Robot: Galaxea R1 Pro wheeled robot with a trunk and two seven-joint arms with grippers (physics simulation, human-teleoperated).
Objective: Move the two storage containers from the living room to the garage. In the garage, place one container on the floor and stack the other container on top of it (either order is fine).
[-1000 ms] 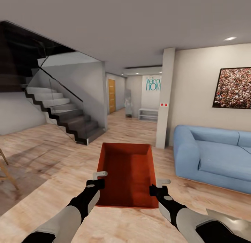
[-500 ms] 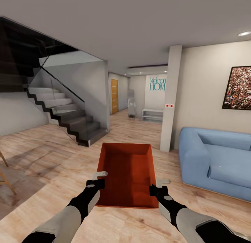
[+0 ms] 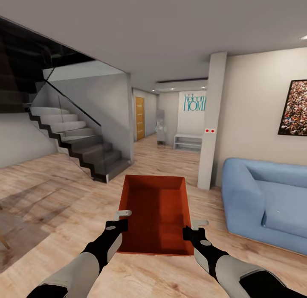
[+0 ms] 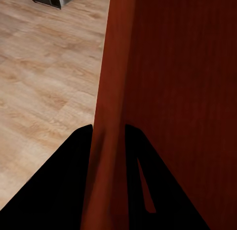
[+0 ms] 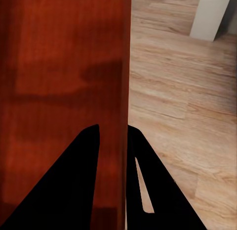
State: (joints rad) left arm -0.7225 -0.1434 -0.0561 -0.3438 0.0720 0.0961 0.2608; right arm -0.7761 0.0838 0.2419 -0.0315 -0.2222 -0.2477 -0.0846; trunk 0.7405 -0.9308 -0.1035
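Note:
I hold one orange-red storage container [image 3: 155, 212] level in front of me, above the light wood floor of the living room. My left gripper [image 3: 120, 223] is shut on its left wall [image 4: 111, 116], one finger on each side of the thin rim. On the opposite side, my right gripper [image 3: 190, 231] is shut on the right wall [image 5: 123, 106] the same way. The bin is open-topped and empty.
A blue sofa [image 3: 266, 206] stands at the right, beside a white pillar [image 3: 212, 118]. A dark staircase [image 3: 79, 146] with a glass side rises at the left. Between them a hallway [image 3: 164, 150] leads back to a wooden door [image 3: 140, 118] and a low white shelf [image 3: 187, 142].
The whole view has swung left, so the sofa, pillar and picture slid toward the right edge. The container and both grippers keep the same place in the picture.

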